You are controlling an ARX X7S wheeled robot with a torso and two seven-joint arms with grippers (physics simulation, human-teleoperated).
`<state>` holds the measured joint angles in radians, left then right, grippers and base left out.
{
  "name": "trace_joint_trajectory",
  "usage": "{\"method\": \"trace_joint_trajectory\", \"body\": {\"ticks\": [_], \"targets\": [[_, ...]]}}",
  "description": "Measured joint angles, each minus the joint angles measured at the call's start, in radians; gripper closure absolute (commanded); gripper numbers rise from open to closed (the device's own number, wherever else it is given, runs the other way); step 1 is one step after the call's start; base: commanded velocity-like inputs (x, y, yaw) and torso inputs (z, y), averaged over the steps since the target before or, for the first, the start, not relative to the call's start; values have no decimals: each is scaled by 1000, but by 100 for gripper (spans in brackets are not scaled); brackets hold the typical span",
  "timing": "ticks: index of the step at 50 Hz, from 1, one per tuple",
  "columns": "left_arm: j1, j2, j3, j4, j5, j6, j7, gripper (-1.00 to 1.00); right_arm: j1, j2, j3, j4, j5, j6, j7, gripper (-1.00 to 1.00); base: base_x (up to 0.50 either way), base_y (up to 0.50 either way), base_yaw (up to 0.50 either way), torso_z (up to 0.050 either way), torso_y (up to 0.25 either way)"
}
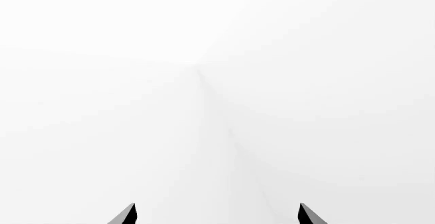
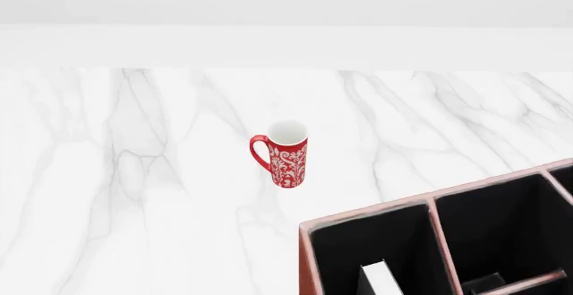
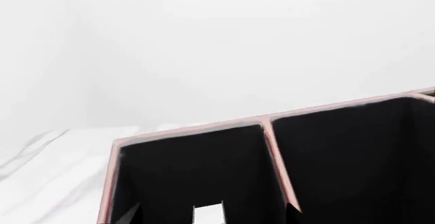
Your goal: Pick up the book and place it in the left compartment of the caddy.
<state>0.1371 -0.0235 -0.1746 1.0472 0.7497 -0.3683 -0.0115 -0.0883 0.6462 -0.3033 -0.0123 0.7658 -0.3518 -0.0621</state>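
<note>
The reddish-brown caddy (image 2: 304,255) stands at the near right of the marble table. The book (image 2: 380,278) stands on edge inside its left compartment (image 2: 353,245); only its white page edges and a bit of black cover show. In the right wrist view the caddy (image 3: 187,129) fills the lower half, and the book's white edge (image 3: 209,213) sits low in the left compartment (image 3: 190,173). My right gripper (image 3: 211,220) is open above it, fingertips wide apart on either side of the book. My left gripper (image 1: 217,216) is open and empty, facing blank white. Neither gripper shows in the head view.
A red patterned mug (image 2: 286,154) stands upright in the middle of the marble table (image 2: 134,174), left of and beyond the caddy. The caddy's smaller divided sections (image 2: 501,228) lie to the right of the left compartment. A white wall runs behind the table.
</note>
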Motion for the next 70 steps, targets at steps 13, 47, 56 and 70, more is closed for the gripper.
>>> {"method": "trace_joint_trajectory", "body": {"ticks": [13, 47, 56, 70], "targets": [[5, 0, -5, 0, -6, 7, -4, -100, -47, 43, 24, -124, 12, -10, 35, -100, 0, 0, 0, 0, 0], [9, 0, -12, 0, -17, 12, -7, -100, -207, 160, 155, -449, 42, -89, 142, -100, 0, 0, 0, 0, 0], [11, 0, -13, 0, -18, 14, -9, -100, -255, 177, 216, -527, 73, -130, 179, -100, 0, 0, 0, 0, 0], [31, 0, -30, 0, -50, 40, -22, -100, -355, 199, 309, -663, 77, -193, 218, -100, 0, 0, 0, 0, 0]]}}
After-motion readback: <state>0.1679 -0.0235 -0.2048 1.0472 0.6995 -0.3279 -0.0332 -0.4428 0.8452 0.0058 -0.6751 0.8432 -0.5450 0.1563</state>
